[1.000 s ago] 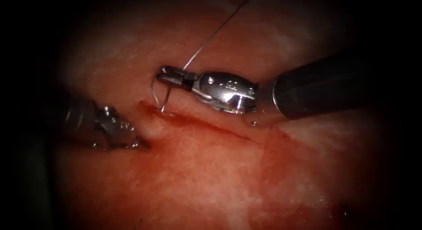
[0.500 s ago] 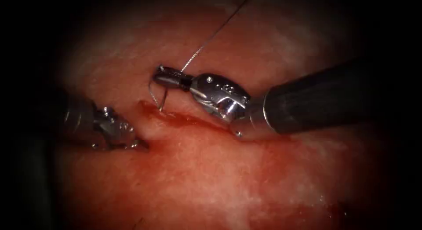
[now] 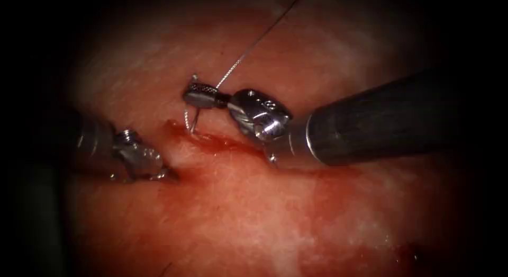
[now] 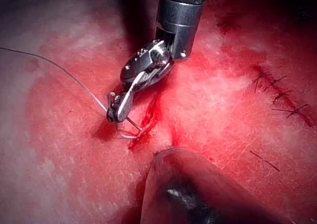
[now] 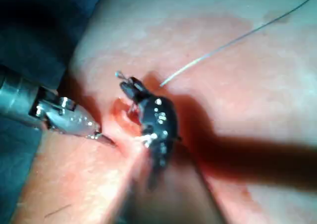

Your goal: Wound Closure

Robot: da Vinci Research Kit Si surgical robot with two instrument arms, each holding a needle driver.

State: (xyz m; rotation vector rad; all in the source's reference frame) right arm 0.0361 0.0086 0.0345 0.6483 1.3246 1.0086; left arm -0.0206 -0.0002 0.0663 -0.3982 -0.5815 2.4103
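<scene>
The left tool (image 3: 159,173) is seen left of the cut (image 3: 233,144), its tip pressed on the tissue (image 3: 238,213) just beside the cut's left end; its jaws are closed, with nothing seen between them. The needle (image 3: 189,115) is gripped toward its point in the closed jaws of the right tool (image 3: 198,93), above the cut's left end, its rear end touching the tissue at the cut's edge. The thread (image 3: 254,44) runs up and right from these jaws. Red fluid (image 3: 222,143) lies along the cut.
</scene>
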